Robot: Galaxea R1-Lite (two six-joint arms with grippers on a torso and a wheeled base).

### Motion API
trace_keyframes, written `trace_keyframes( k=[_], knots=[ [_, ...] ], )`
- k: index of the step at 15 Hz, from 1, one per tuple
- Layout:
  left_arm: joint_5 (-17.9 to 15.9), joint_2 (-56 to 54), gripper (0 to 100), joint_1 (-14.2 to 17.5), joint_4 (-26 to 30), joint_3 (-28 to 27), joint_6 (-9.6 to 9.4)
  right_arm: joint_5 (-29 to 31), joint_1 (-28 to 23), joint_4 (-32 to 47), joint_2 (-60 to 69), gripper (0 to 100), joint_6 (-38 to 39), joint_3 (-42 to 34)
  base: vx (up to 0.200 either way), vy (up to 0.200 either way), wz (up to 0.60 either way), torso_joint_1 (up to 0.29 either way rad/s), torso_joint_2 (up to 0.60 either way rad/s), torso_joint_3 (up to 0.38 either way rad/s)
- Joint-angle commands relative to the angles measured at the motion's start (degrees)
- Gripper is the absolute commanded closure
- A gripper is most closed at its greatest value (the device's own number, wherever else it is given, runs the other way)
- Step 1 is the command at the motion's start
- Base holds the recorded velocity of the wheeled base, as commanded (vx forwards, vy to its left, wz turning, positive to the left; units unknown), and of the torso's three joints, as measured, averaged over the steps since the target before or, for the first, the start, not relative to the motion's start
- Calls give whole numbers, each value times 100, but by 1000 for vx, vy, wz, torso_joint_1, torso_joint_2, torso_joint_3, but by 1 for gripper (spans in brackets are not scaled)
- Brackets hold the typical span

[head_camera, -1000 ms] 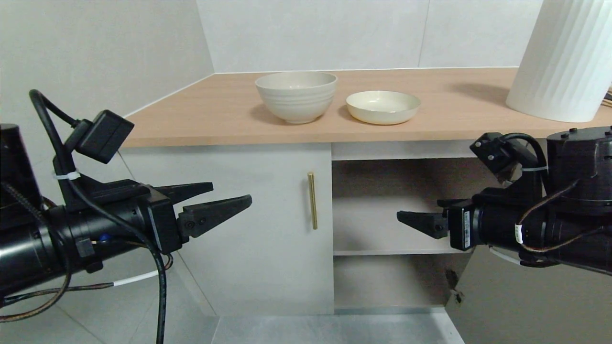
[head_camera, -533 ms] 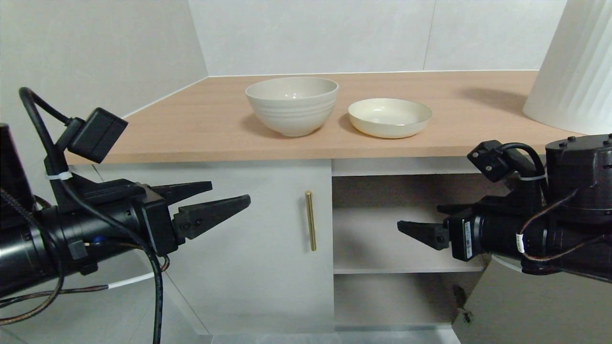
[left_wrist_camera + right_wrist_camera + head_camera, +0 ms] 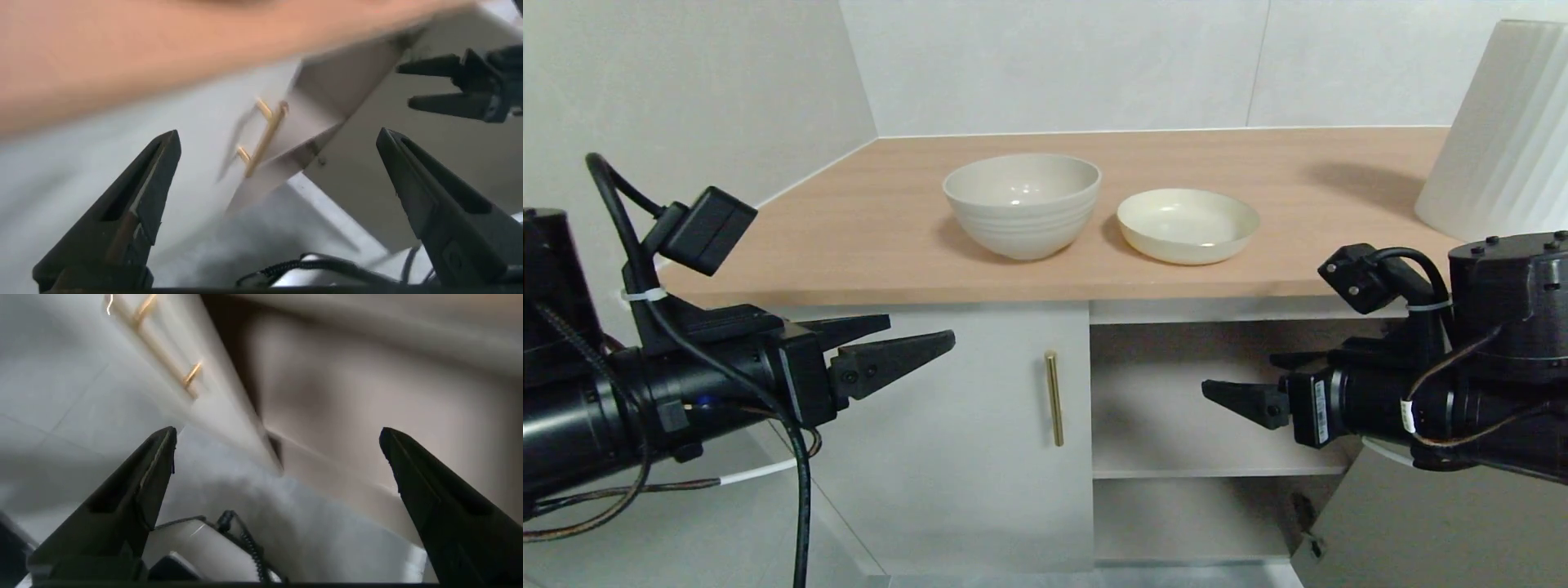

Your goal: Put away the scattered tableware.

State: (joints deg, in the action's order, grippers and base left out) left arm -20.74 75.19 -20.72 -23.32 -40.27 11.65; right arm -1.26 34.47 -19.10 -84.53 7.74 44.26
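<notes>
Two containers stand on the table (image 3: 849, 237): a deep ribbed bowl (image 3: 1022, 204) near the middle of the table, and a shallow cream dish (image 3: 1187, 224) on the table just to the robot's right of it, close by but apart. Each shows its bare glazed inside (with only a spot of reflected light).

Below the table's front edge, a cabinet door (image 3: 980, 433) with an upright brass handle (image 3: 1054, 398) is shut. To its right, an open compartment (image 3: 1176, 408) under the table shows one shelf.

The left hand (image 3: 919, 328) hovers below the table's front edge before the shut door, its fingers spread wide and gripping nothing. The right hand (image 3: 1240, 372) hovers below the table before the open compartment, also spread and gripping nothing.

A tall white ribbed object (image 3: 1503, 139) at the table's right end is cut off by the picture's edge. The swung-open door (image 3: 1421, 531) below the table is partly hidden behind the right arm. Both wrist views are smeared; the left one makes out the brass handle (image 3: 261, 135) and the other arm's hand (image 3: 458, 77) farther off.

Since a second ago the head view has shifted, so the table sits lower in it. The bowl and dish keep their places on the table.
</notes>
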Motion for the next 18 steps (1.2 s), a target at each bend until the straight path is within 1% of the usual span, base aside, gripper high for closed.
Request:
trace_keyframes(
  k=[1,3,5,8,9,10,11,12,13,14,15,17,18],
  knots=[
    [-1,145,0,-11,-15,-43,30,-6,15,3,15,0,-1,3,0,0,0,173,-549,-300],
    [8,198,0,-11,12,-78,30,-6,15,-6,7,0,-1,12,0,0,0,156,-510,-288],
    [8,198,0,7,267,-280,39,-6,15,-6,-28,0,-1,30,0,0,0,173,-466,-293],
    [8,198,0,16,1110,-790,30,-6,7,-6,-72,0,8,38,0,0,0,183,-471,-284],
    [8,250,0,16,1488,-957,30,-6,-2,-6,-81,0,8,38,0,0,0,203,-481,-295],
    [8,338,0,16,1726,-1080,39,-6,-11,-6,-108,0,8,47,0,0,0,207,-481,-286],
    [8,435,0,16,1770,-1133,83,-6,-11,-6,-116,0,8,56,0,0,0,212,-491,-276],
    [8,523,0,16,1770,-1177,232,-6,-11,-6,-134,0,8,56,0,0,0,212,-491,-290],
    [8,628,0,16,1778,-1264,452,-6,-20,-6,-160,0,8,56,0,0,0,222,-500,-276],
    [8,743,0,16,1787,-1352,689,-6,-29,-6,-169,0,8,65,0,0,0,222,-510,-286],
    [17,883,0,16,1787,-1467,997,-6,-37,-6,-178,0,8,65,0,0,0,144,-344,-178],
    [70,1085,0,16,1805,-1642,1401,11,-37,-6,-222,0,8,91,0,0,0,71,-142,-85],
    [70,1208,0,16,1893,-1765,1709,55,-37,65,-345,0,52,311,0,0,0,32,-66,-41]
  ],
)
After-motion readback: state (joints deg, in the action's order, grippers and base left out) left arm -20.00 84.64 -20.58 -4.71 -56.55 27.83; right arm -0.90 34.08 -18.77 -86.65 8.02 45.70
